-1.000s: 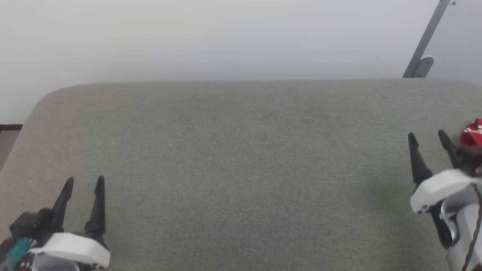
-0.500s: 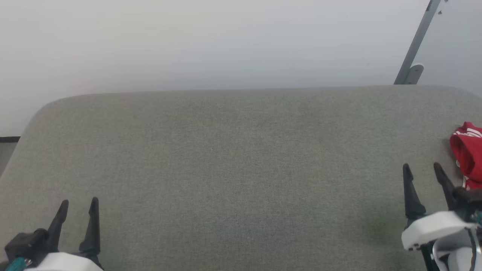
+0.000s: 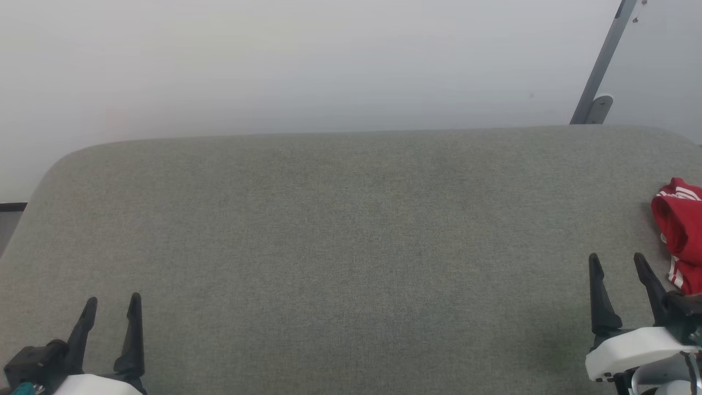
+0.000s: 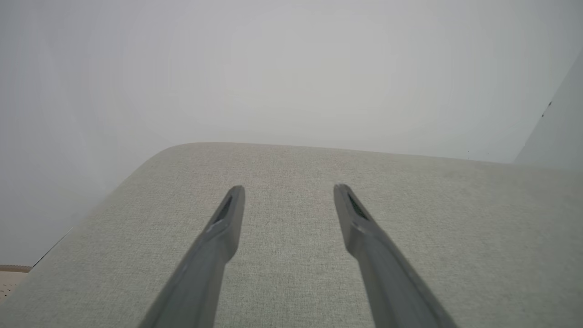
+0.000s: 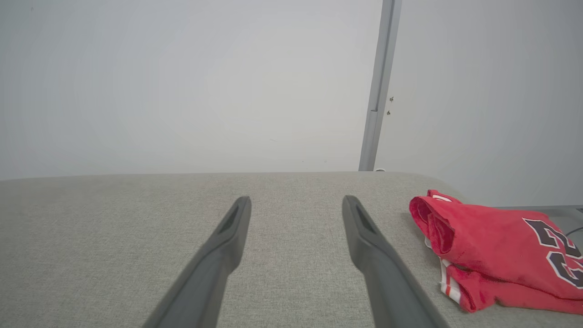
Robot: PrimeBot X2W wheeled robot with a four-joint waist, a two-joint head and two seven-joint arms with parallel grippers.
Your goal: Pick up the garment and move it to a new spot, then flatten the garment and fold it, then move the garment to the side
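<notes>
The red garment (image 3: pixel 680 230) lies folded at the far right edge of the grey upholstered surface (image 3: pixel 340 247), partly cut off by the head view's border. In the right wrist view the garment (image 5: pixel 492 248) shows black-and-white number print and a striped hem, resting to the right of my fingers. My right gripper (image 3: pixel 615 260) is open and empty, just left of and nearer than the garment, apart from it; its fingers (image 5: pixel 364 232) hold nothing. At the lower left my left gripper (image 3: pixel 112 300) is open over bare fabric, its fingers (image 4: pixel 227 218) spread wide.
A pale wall rises behind the surface. A grey metal post (image 3: pixel 603 60) leans at the back right, also the post (image 5: pixel 380 86) in the right wrist view. The surface's rounded left corner (image 3: pixel 60 164) drops toward a dark floor strip.
The head camera has shifted, so more of the garment shows at the right. Both grippers have drawn back toward the near edge, the right one away from the garment. Both stay open.
</notes>
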